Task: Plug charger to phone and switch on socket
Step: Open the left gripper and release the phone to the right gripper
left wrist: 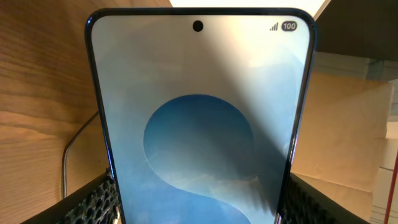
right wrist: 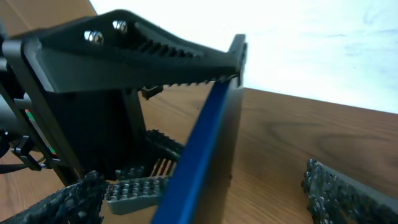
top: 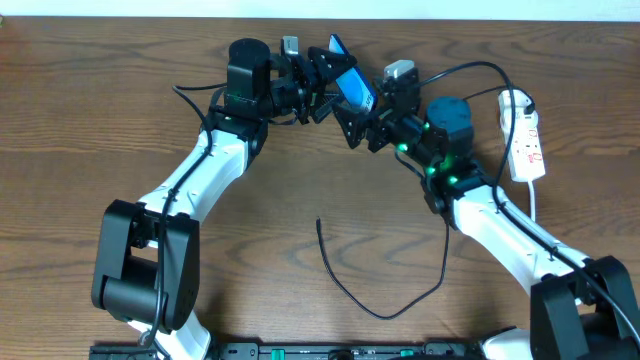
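1. The left gripper (top: 328,86) is clamping the slim, black-edged smartphone with the light-blue screen (left wrist: 199,124) by its long edges, tilted above the wooden table (top: 100,100).
2. The right gripper (top: 365,128) is hovering just beside the phone, jaws wide and empty; both arms are reaching forward.
3. The thin black charger cable (top: 385,308) is lying well apart from the phone, nearer the robot, with its tip free. The white oblong power strip (top: 527,135) is sitting to the phone's right.
4. To do this step well, the right gripper should probably be closing on the phone to take it over from the left.

The left arm (top: 200,170) and right arm (top: 500,225) are white links on black joints with black cables, green lights (top: 440,172) glow beside the teal housing (top: 450,115), and the left end effector (top: 335,85) has black fingers (right wrist: 155,43) with silver screws (right wrist: 106,32).
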### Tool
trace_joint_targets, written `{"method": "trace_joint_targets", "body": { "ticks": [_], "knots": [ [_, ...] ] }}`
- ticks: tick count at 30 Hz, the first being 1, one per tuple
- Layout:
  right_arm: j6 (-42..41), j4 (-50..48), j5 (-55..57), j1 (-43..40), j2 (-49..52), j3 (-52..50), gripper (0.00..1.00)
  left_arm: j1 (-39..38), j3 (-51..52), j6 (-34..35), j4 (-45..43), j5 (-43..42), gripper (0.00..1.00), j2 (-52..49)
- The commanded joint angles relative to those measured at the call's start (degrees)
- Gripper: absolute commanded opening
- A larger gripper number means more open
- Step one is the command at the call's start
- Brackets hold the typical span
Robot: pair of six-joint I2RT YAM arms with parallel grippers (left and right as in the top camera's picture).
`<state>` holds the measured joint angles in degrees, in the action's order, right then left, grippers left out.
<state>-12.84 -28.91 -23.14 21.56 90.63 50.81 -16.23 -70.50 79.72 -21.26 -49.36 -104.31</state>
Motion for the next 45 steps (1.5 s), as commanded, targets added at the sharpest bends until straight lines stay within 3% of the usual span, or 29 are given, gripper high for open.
{"method": "trace_joint_targets", "body": {
  "ticks": [1, 4, 7, 8, 10, 36, 45],
  "knots": [
    [-0.4, 0.0, -0.3, 0.8, 0.6, 2.1, 0.99, 0.1, -0.4, 0.4, -1.0, -0.5, 0.07, 1.7],
    [-0.4, 0.4, -0.3, 0.8, 0.6, 2.1, 0.93, 0.1, -0.4, 0.6, -1.0, -0.5, 0.08, 1.7],
    [-0.4, 1.2, -0.3, 0.8, 0.6, 2.1, 0.8, 0.1, -0.4, 0.6, -1.0, -0.5, 0.07, 1.7],
    [-0.4, 1.4, -0.3, 0.8, 0.6, 2.1, 0.66, 0.1, -0.4, 0.6, -1.0, -0.5, 0.07, 1.7],
    [-0.4, 1.3, -0.3, 0.8, 0.6, 2.1, 0.56, 0.1, -0.4, 0.6, -1.0, -0.5, 0.07, 1.7],
    [-0.4, -0.8, 0.6, 0.9, 0.6, 2.1, 0.45, 0.1, -0.4, 6.0, -0.9, 0.2, 0.08, 1.7],
    [-0.4, -0.7, 0.7, 1.0, 0.6, 2.1, 0.32, 0.1, -0.4, 6.6, -0.9, 0.2, 0.08, 1.7]
  ]
}}
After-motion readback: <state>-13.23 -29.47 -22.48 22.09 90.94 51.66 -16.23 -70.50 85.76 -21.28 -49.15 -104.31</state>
